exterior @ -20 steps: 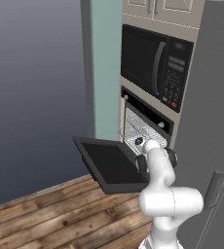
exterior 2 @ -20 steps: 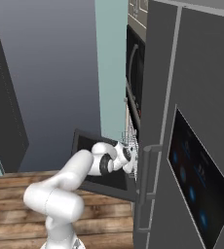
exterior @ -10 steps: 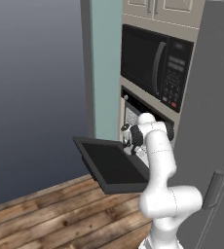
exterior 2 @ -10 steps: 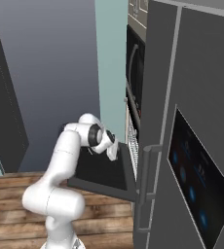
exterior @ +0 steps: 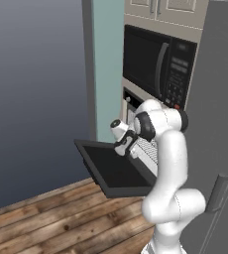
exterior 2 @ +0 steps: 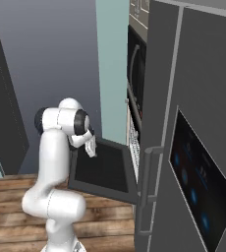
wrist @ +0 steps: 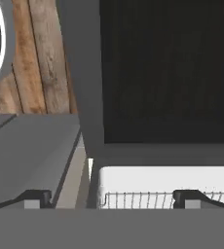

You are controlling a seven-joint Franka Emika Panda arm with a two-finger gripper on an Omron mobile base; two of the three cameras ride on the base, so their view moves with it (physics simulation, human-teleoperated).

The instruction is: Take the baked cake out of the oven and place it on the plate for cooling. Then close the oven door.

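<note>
Your gripper (exterior: 127,147) hangs above the lowered oven door (exterior: 115,168) with its jaws spread wide and nothing between them, so the step in hand looks like the closing of that door, or a return to the oven (exterior: 142,144) for the cake; you cannot tell from these pictures whether a cake sits on the wire rack (wrist: 167,198), since only the rack's front edge shows in the hand view. If the cake is out, bring the gripper down past the door's far free edge, get under it or against the bar handle, and push up and inward along the hinge's arc rather than straight forward, or the fingers may slide off the smooth dark window (wrist: 167,68). Keep the elbow away from the microwave (exterior: 158,67) above and the tall grey refrigerator (exterior 2: 193,128) just beside the oven on the right. The door lies flat and horizontal, jutting out over the wooden plank floor (exterior: 61,218). Behind it stands a pale teal wall (exterior: 108,64), with a dark grey expanse to the left. No plate can be made out.
</note>
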